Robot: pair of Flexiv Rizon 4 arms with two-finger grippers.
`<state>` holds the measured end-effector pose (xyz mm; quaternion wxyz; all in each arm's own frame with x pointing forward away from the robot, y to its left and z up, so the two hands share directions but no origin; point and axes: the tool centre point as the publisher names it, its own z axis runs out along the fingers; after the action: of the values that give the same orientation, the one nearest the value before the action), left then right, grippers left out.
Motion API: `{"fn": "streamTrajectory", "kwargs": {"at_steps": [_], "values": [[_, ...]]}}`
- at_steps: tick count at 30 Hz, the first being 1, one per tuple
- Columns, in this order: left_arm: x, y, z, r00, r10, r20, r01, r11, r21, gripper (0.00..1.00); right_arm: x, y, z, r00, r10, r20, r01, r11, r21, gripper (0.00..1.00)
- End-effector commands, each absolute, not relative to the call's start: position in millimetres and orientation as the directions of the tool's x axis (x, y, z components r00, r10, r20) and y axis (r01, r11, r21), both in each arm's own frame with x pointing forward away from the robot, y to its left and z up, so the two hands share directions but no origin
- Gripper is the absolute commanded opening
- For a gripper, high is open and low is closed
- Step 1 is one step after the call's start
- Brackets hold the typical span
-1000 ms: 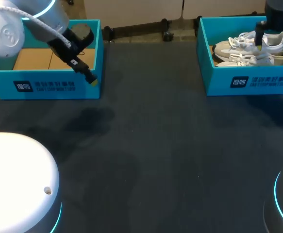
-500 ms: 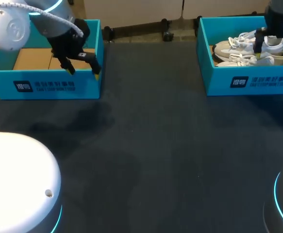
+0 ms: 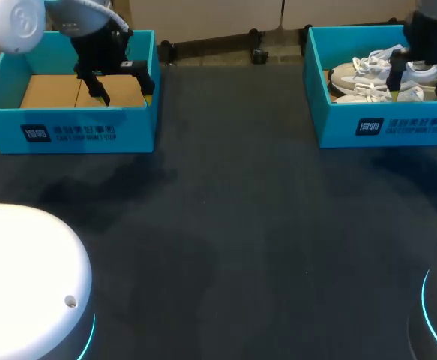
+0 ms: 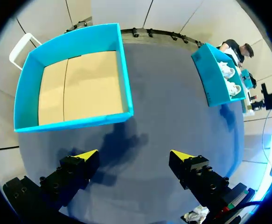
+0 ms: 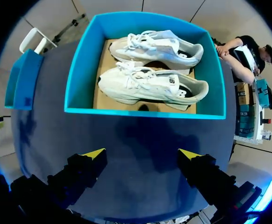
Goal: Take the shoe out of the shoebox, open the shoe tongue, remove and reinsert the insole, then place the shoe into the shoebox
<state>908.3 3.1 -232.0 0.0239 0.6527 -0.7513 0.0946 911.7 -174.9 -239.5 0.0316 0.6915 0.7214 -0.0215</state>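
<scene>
– Where can a pincer pass?
– Over the bare bench [image 3: 233, 225] between the two boxes, and down into the empty box [image 3: 68, 133] from above.
– What blocks?
– The shoebox [image 3: 383, 127] walls; two shoes [image 5: 149, 84] crowd its floor.

Light falls from overhead, soft and even. In the head view the dark table [image 3: 240, 225] takes little of it and looks dim, with faint, loose-edged shadows in front of the left box [image 3: 68, 131] and the shoebox [image 3: 387, 124]. The white arm base [image 3: 23, 277] is the brightest patch, and cyan light rings [image 3: 89, 337] glow at the lower corners. In the wrist views the left gripper [image 4: 133, 154] and the right gripper [image 5: 142, 153] cast dark shadows on the table just ahead of them. The yellow tips [image 5: 94, 153] and the shoes [image 5: 149, 84] are well lit.
</scene>
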Motion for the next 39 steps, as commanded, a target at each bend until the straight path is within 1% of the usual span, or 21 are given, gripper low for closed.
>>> {"fn": "streamTrajectory", "kwargs": {"at_steps": [1,5,8,9,19,21,24,26,27,33,39], "values": [[916.8,-3.0,-240.2,-0.137,-0.98,0.145,-0.988,0.125,-0.091,1.0,885.3,-171.5,-244.2,-0.03,0.998,-0.062,0.993,0.037,0.111,1.0],[921.3,-4.1,-249.4,-0.103,-0.988,0.111,-0.991,0.092,-0.099,1.0,875.6,-165.2,-248.0,-0.013,0.999,-0.039,0.986,0.02,0.165,1.0],[922.3,-3.9,-251.2,-0.098,-0.991,0.096,-0.99,0.087,-0.111,1.0,872.5,-163.6,-249.8,-0.013,0.999,-0.038,0.987,0.019,0.161,1.0],[921.7,-3.5,-251.2,-0.098,-0.991,0.096,-0.991,0.088,-0.104,1.0,868.6,-161.6,-250.5,-0.01,0.999,-0.033,0.99,0.015,0.142,1.0],[911.2,1.3,-250.7,-0.085,-0.992,0.088,-0.993,0.078,-0.084,1.0,859.7,-165.9,-247.2,-0.01,1.0,0.009,0.992,0.008,0.128,1.0],[907.1,0.9,-249.9,-0.083,-0.993,0.088,-0.993,0.075,-0.086,1.0,861.6,-168.9,-246.6,-0.013,1.0,0.014,0.994,0.011,0.111,1.0],[901.3,0.5,-250.4,-0.076,-0.993,0.089,-0.993,0.068,-0.092,1.0,867.0,-171.6,-248.0,-0.02,1.0,-0.014,1.0,0.02,0.024,1.0],[898.2,0.9,-252.1,-0.07,-0.994,0.088,-0.994,0.061,-0.093,1.0,869.2,-173.2,-247.5,-0.032,0.999,-0.011,0.999,0.032,0.013,1.0],[896.0,1.5,-254.1,-0.06,-0.995,0.083,-0.994,0.053,-0.092,1.0,871.0,-174.1,-246.7,-0.049,0.999,-0.019,0.999,0.049,-0.014,1.0],[889.6,5.4,-262.2,-0.022,-0.997,0.07,-0.996,0.016,-0.087,1.0,877.4,-179.4,-245.9,-0.071,0.997,-0.03,0.997,0.07,-0.034,1.0],[885.1,9.5,-265.8,0.015,-0.998,0.06,-0.997,-0.02,-0.078,1.0,881.1,-182.6,-249.2,-0.063,0.998,-0.028,0.997,0.062,-0.037,1.0]]}}
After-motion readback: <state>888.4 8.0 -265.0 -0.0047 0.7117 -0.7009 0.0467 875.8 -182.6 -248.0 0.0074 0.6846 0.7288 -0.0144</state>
